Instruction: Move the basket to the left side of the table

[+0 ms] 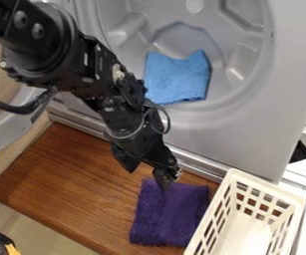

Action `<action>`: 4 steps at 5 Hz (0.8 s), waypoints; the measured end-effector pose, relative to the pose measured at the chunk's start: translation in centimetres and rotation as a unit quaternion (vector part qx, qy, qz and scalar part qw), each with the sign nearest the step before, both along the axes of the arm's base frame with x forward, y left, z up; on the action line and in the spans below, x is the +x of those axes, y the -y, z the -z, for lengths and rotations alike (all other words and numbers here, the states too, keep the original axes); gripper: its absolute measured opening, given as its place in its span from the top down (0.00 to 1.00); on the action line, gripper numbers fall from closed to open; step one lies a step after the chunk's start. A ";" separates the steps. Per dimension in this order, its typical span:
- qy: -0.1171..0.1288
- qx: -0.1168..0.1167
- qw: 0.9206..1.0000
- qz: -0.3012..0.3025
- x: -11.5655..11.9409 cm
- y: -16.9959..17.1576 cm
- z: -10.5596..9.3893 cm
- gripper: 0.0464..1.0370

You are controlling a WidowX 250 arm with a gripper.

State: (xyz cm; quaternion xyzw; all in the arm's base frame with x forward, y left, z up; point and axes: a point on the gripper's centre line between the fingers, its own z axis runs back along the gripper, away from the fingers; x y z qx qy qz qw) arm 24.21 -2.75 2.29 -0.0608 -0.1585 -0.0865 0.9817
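**Cream basket [268,186] at the right end of the worktop [69,184]**

The basket is a pale, rectangular plastic tub with an open top, a smooth rim and rounded corners. Rows of squarish holes pierce its walls, and the part of its floor in view looks solid. It stands upright, long sides set at a slant, its far short end just beside the gray machine [241,139]. The purple cloth [172,214] lies close to its left side; whether they touch is unclear. The basket's near end is cut off.
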 end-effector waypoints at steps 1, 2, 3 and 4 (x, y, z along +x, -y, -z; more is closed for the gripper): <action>-0.012 -0.001 1.000 -0.004 -0.3 0.0 0.5 0.04; -0.028 -0.004 1.000 0.009 0.5 2.8 1.5 0.04; -0.019 -0.022 0.999 0.014 1.2 5.6 2.8 0.04; -0.028 -0.034 0.999 0.020 1.6 7.3 4.2 0.04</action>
